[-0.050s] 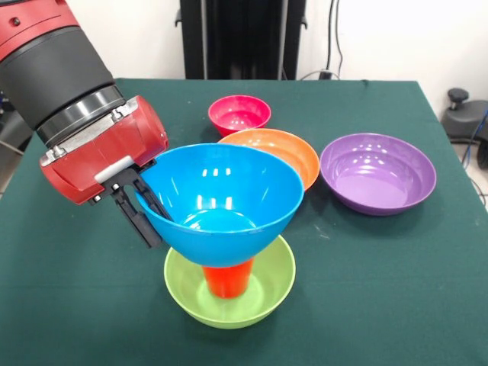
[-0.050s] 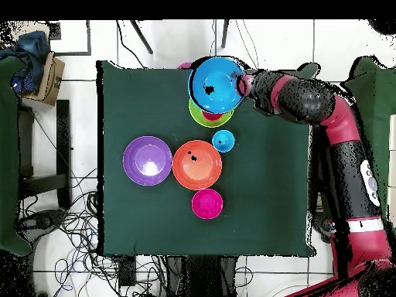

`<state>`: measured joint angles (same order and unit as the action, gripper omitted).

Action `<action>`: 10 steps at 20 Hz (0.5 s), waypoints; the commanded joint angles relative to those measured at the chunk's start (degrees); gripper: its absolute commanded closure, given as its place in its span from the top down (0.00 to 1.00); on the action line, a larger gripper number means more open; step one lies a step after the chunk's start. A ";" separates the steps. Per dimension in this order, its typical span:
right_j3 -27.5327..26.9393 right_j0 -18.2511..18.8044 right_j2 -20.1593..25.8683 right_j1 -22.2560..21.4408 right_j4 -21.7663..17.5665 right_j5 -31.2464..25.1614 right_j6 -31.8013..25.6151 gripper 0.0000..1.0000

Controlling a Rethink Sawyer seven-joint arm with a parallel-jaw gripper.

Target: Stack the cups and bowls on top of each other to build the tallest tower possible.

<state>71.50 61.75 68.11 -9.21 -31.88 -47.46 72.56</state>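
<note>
Glossy lime green plastic bowl (image 1: pixel 267 293) sitting on the dark green cloth-covered surface (image 1: pixel 396 290), serving as landmark. Upright inside it, a red tapered plastic cup (image 1: pixel 227 280), standing at its middle. Perched on the red cup's rim, a large glossy blue plastic bowl (image 1: pixel 229 187), tilted slightly, overhanging the lime green bowl.

Black gripper (image 1: pixel 141 204) of the red and black arm (image 1: pixel 69 91) closed on the blue bowl's rim, on the side left of the lime green bowl in the front view; one finger inside the wall, one outside, pinching it.

Beyond the lime green bowl in the front view, a glossy orange plastic bowl (image 1: pixel 293 149), partly hidden behind the blue one. Farther still, a small pink-red plastic bowl (image 1: pixel 239 114). To the right of the orange bowl, just apart from it, a glossy purple plastic bowl (image 1: pixel 377 174).

In the overhead view, a small light blue round thing (image 2: pixel 223 141), probably a cup, between the lime green bowl and the orange bowl; hidden in the front view.
</note>
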 commanded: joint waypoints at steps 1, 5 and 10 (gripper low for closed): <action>2.01 -1.69 -2.19 -0.67 -1.91 -1.24 -15.49 0.00; 2.53 -1.43 -1.58 -0.65 -1.14 -1.28 -14.93 0.00; 2.73 -1.49 -1.30 -0.40 -1.07 -0.60 -14.58 0.00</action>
<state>71.64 61.75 68.11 -9.21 -31.87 -47.45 72.56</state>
